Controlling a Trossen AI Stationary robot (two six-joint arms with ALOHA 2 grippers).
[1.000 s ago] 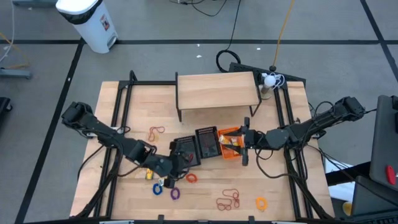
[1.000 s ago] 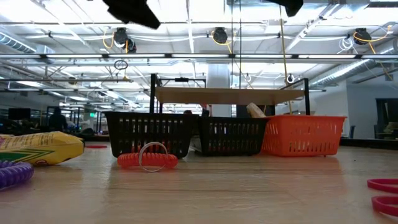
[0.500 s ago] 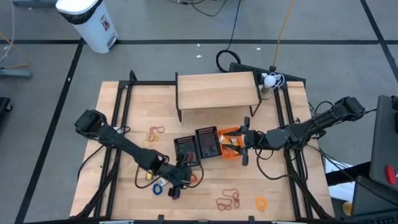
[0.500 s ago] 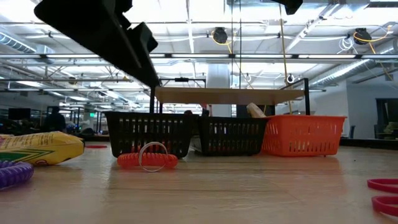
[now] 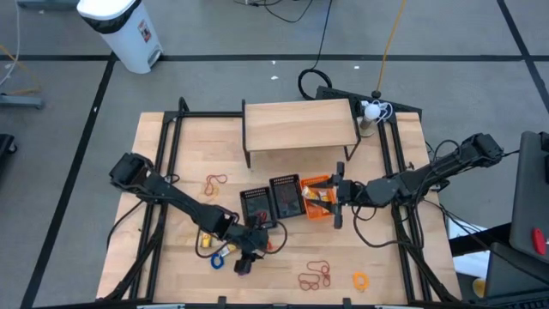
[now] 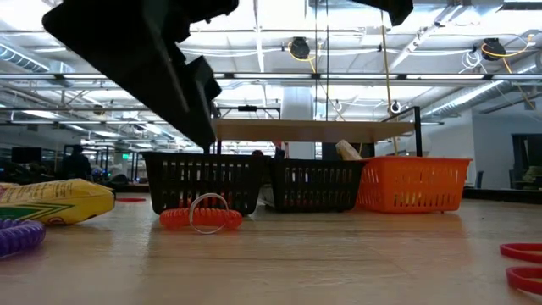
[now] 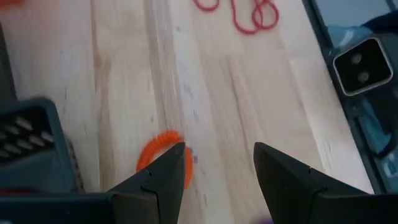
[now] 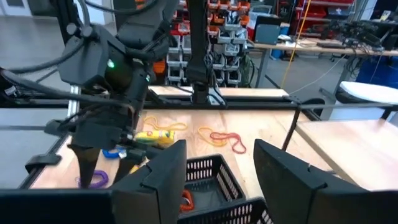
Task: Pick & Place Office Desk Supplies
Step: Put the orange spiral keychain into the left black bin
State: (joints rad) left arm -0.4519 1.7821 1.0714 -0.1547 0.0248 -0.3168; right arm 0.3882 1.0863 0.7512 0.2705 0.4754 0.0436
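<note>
From above, the left gripper [image 5: 247, 263] hangs low over the counter [image 5: 171, 275], near the front, just in front of the black baskets [image 5: 273, 201]. An orange ring [image 5: 268, 246] lies just beside it. The right gripper [image 5: 337, 199] waits over the orange basket [image 5: 316, 196].

At counter height, the orange ring [image 6: 200, 219] lies in front of the black baskets (a clear loop sits on it).

On the left wrist, the fingers [image 7: 158, 180] are spread, holding nothing, with the orange ring [image 7: 163, 158] partly behind one.

On the right wrist, the fingers [image 8: 155, 174] are spread too.
</note>
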